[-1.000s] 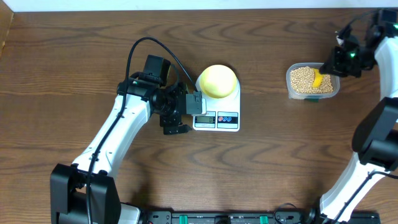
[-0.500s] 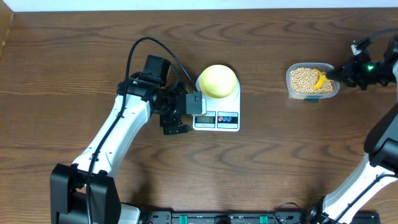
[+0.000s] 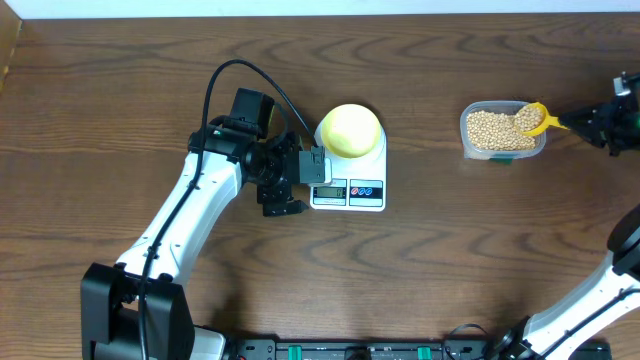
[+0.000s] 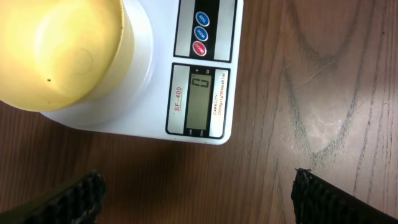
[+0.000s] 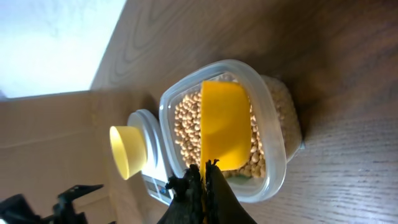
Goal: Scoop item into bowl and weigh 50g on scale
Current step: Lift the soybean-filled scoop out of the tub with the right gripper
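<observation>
the brown wooden table [image 3: 120,80] fills the overhead view. the left arm [image 3: 190,215], white with black joints, reaches in from the lower left, and the left gripper [image 4: 199,202] hovers just left of the scale with its jaws spread wide and nothing between them; in the left wrist view its two dark fingertips [image 4: 81,196] sit at the bottom corners with bare wood between. the right arm [image 3: 625,250] comes in along the right edge, and the right gripper [image 3: 608,125] is closed tight on the handle of the scoop, its dark fingers [image 5: 200,186] pinched together in the right wrist view.

the scale [image 3: 350,185], white and rectangular, lies near the middle of the table, well apart from the tub. its display [image 4: 200,99] shows one digit that looks like a zero, with two blue buttons and a red one beside it. the clear plastic tub [image 3: 468,140] stands to the right, near the right gripper.

the pale-yellow bowl [image 3: 349,129] sits upright on the far part of the scale's platform. the bright yellow scoop [image 3: 532,118] hangs over the right end of the tub, its cup heaped with beans. the rest of the tan beans [image 3: 490,128] lie in the tub, covering its floor.
</observation>
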Robot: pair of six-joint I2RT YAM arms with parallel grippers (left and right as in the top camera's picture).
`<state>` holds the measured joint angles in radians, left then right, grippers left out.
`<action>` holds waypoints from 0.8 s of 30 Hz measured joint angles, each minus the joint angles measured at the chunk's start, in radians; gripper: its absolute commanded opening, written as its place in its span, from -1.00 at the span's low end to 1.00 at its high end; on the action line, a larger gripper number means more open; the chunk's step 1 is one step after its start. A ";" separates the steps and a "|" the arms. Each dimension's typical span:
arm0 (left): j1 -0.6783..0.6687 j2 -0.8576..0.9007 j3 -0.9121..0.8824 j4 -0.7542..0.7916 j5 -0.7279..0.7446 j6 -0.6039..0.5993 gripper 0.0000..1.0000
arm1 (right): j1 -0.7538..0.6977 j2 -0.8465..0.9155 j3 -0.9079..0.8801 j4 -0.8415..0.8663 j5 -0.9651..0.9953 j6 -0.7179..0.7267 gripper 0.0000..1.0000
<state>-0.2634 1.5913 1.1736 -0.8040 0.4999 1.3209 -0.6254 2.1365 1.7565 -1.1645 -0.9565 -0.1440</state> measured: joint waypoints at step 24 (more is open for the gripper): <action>0.000 0.000 0.000 0.000 0.000 0.000 0.95 | -0.014 0.000 0.000 -0.063 -0.132 -0.003 -0.98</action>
<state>-0.2634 1.5913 1.1736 -0.8040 0.4999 1.3209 -0.6392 2.1365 1.7565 -1.2278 -1.0882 -0.1474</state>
